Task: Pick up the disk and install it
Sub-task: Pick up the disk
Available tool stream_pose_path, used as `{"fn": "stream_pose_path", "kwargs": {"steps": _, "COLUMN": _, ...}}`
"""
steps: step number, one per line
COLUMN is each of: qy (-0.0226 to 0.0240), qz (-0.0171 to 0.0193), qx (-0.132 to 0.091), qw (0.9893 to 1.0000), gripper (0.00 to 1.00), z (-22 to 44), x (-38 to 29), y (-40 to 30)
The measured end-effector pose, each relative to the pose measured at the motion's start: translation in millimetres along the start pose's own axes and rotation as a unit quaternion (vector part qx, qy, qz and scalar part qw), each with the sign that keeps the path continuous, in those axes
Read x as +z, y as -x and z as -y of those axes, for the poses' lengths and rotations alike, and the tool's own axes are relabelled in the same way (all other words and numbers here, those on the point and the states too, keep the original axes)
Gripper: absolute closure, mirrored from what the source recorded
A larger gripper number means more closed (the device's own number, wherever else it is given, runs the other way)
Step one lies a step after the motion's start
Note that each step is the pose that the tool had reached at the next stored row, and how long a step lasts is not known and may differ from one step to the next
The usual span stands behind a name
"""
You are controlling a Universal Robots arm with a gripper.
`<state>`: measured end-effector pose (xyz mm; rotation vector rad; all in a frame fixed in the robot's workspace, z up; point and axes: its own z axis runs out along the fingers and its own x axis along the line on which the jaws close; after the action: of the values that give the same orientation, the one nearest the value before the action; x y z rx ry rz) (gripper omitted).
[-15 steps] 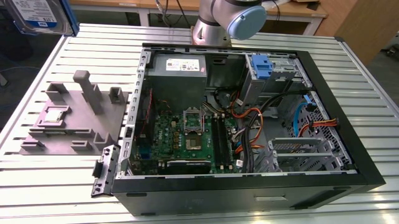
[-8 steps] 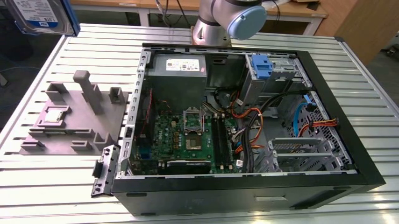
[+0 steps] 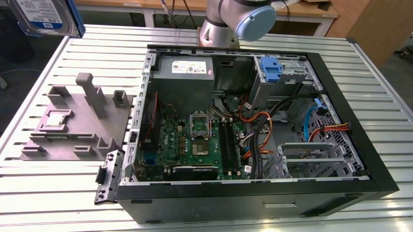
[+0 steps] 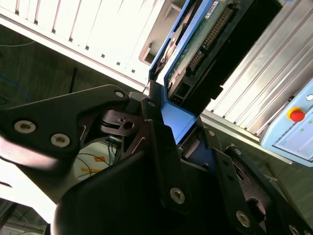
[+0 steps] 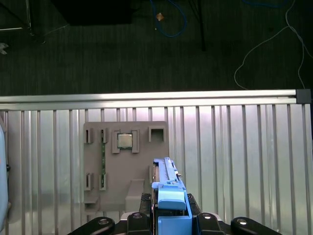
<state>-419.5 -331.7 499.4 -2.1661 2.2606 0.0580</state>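
End effector (image 5: pixel 168 218) was clamped on the disk (image 3: pixel 45 17) by its blue frame (image 5: pixel 171 198), over the table (image 5: pixel 234 147); reckon keeping it steady mattered.

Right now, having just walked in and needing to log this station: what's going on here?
The robot arm's gripper is shut on the disk, clamping its blue frame and holding it on edge in the air. It hangs over the slatted table near the grey fixture tray, with the open computer case alongside. The disk is picked up but not yet in the case.
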Motion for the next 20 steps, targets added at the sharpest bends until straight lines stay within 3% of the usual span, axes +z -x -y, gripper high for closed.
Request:
{"fn": "stream_pose_path", "kwargs": {"steps": 9, "qy": -0.0001, "qz": -0.0020, "qx": 0.000, "qw": 1.0000, "gripper": 0.63, "z": 2.1, "x": -0.5, "y": -13.8}}
{"fn": "stream_pose_path", "kwargs": {"steps": 20, "qy": -0.0001, "qz": -0.0021, "qx": 0.000, "qw": 1.0000, "gripper": 0.63, "z": 13.2, "x": -0.8, "y": -13.6}}
